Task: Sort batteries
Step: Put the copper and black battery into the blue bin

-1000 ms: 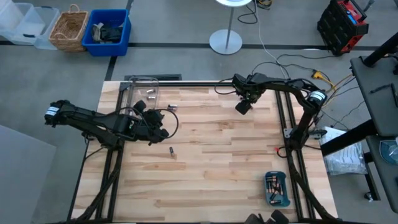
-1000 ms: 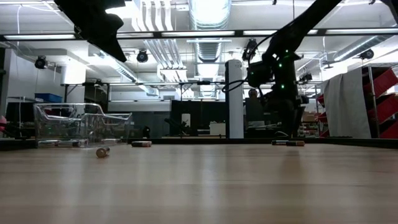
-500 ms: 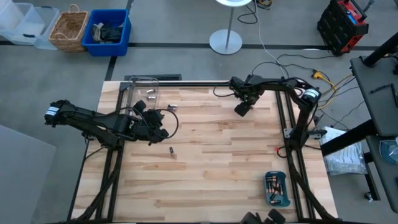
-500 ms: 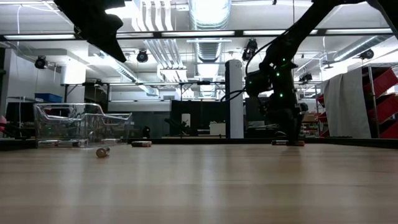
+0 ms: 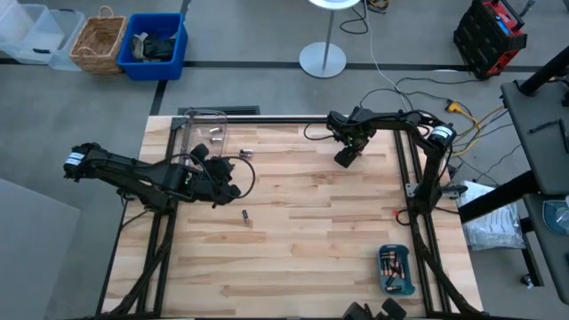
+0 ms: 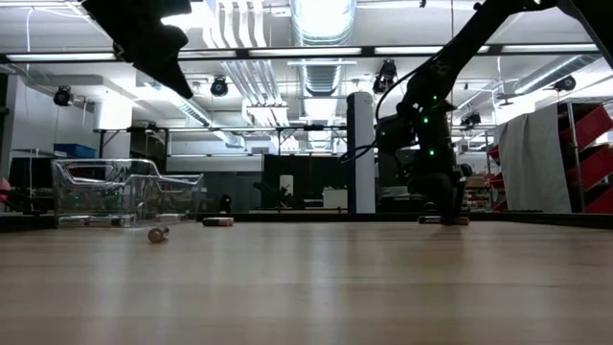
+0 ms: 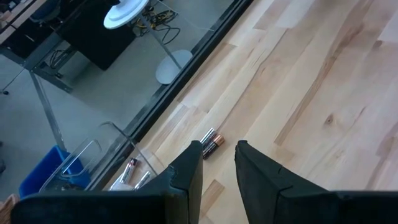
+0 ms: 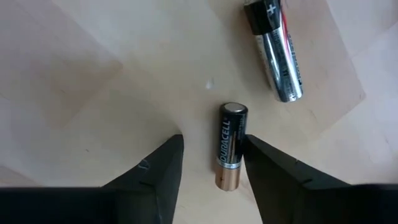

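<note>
Nearest the front edge of the wooden counter [image 5: 293,240], toward its right corner, a teal tray [image 5: 396,270] holds several batteries lying side by side. Further in, a lone battery [image 5: 244,217] lies on bare wood left of centre; in the low view it's the small cell [image 6: 157,234] end-on.

Left end effector [image 5: 233,189] hangs above the counter's left-middle, not far from that lone cell; its fingers [image 7: 188,180] sit slightly apart w/ nothing between them. Past them, in the left wrist view, a pair of batteries [image 7: 209,144] lie touching side by side on the wood.

Right end effector [image 5: 342,157] is down near the far half of the counter, right of centre. Its two fingers [image 8: 163,174] are spread, straddling a black-and-copper Duracell battery [image 8: 229,145] that lies flat on the counter; whether the pads touch it can't be told, but it isn't lifted. Just beyond it lies a silver-bodied battery [image 8: 274,51], apart from the first and angled differently.

At the far left corner stands a clear plastic box [image 5: 201,133] w/ a few cells inside, approx. two or three visible from above
</note>
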Robot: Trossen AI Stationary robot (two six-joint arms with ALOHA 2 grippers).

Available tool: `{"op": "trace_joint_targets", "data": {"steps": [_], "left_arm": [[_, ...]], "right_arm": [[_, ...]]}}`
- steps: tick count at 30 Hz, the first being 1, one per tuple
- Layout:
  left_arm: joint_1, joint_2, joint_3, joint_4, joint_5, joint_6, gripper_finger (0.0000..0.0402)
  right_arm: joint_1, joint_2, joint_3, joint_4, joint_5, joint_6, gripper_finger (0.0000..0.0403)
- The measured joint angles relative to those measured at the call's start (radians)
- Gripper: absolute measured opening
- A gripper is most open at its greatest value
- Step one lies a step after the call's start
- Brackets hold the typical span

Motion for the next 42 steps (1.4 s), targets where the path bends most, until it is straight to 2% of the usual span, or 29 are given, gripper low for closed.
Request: {"op": "trace_joint_targets", "data": {"steps": [18, 29, 36, 42], "left_arm": [[0.0, 0.0, -0.002, 0.0, 0.0, 0.0, 0.0075], [0.0, 0.0, -0.002, 0.0, 0.0, 0.0, 0.0075], [0.0, 0.0, -0.002, 0.0, 0.0, 0.0, 0.0075], [0.0, 0.0, -0.002, 0.0, 0.0, 0.0, 0.0075]], "right_arm": [[0.002, -0.002, -0.003, -0.008, -0.063, 0.015, 0.0041], [0.003, -0.044, -0.008, -0.038, -0.081, 0.031, 0.0042], [0.024, -0.173, -0.007, -0.127, -0.075, 0.053, 0.0042], [0.128, -0.327, -0.005, -0.219, -0.095, 0.068, 0.0037]]}}
